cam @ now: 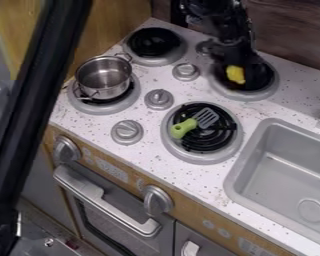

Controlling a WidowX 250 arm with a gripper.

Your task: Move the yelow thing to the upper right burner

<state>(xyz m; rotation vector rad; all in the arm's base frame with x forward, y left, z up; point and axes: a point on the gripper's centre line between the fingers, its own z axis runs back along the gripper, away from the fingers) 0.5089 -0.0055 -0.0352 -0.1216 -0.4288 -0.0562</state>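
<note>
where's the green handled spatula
In the camera view, the green-handled spatula lies on the lower right burner, between the knobs on its left and the sink on its right.

Soft, fairly bright light spreads over the pale countertop (149,160); its source I can't place. Near the countertop's back edge, my gripper (234,62) is so dark that I partly melt into the black burner (259,80) below me. By the left edge, 1 metal pot (104,80) catches small glints. Below the front edge, the oven handle (104,201) shines palely against a dimmer oven door (116,232).
</note>
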